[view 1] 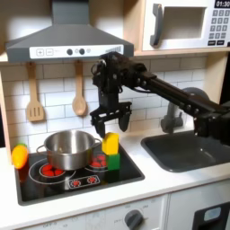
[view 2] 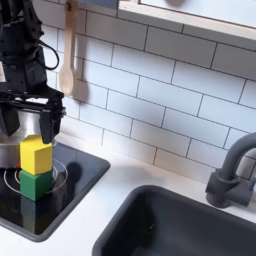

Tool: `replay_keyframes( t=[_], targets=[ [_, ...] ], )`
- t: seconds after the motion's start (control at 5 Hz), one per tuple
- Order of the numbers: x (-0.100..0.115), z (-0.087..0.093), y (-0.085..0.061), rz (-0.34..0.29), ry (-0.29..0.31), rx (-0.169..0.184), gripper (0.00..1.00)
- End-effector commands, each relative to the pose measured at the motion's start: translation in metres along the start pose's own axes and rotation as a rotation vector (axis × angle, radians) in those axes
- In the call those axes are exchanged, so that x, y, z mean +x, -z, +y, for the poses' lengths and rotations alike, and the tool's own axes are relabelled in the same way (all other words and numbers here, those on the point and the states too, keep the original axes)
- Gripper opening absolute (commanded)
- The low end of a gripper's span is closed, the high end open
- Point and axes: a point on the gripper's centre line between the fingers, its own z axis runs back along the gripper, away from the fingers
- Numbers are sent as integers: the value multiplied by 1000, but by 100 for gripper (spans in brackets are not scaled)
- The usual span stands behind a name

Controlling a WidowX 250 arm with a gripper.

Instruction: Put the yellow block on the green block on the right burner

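The yellow block (view 1: pixel 110 143) (view 2: pixel 36 155) sits stacked on the green block (view 1: pixel 113 163) (view 2: pixel 36 185). Both stand on the right burner (view 1: pixel 101 169) (view 2: pixel 58 177) of the black hob (view 1: pixel 76 184) (view 2: pixel 75 180). My gripper (view 1: pixel 112 123) (view 2: pixel 32 124) hangs open just above the yellow block. Its fingers are spread wider than the block and hold nothing. In both exterior views the stack stands upright, with the yellow block set slightly askew on the green one.
A steel pot (view 1: pixel 70 148) (view 2: pixel 7 140) stands on the hob beside the stack. A rounded yellow-orange toy (view 1: pixel 19 154) lies at the hob's left edge in the first exterior view. Sink (view 1: pixel 184 151) (view 2: pixel 170 225) and faucet (view 1: pixel 172 115) (view 2: pixel 232 175) lie to the right in both exterior views. Wooden utensils (view 1: pixel 79 97) hang on the tiled wall.
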Motion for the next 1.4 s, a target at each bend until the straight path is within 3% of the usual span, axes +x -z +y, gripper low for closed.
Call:
replay_keyframes(
  t=[0.0, 0.2, 0.4, 0.8, 1.2],
  targets=[
    [-16, -13, -11, -13, 50, -25, 100],
    [-28, -19, -11, -22, 78, -54, 100],
    [-44, -21, -6, -68, 93, -35, 100],
    [-79, -29, 10, -66, 158, 76, 100],
    [-96, -35, 20, -64, 198, 116, 100]
  ],
)
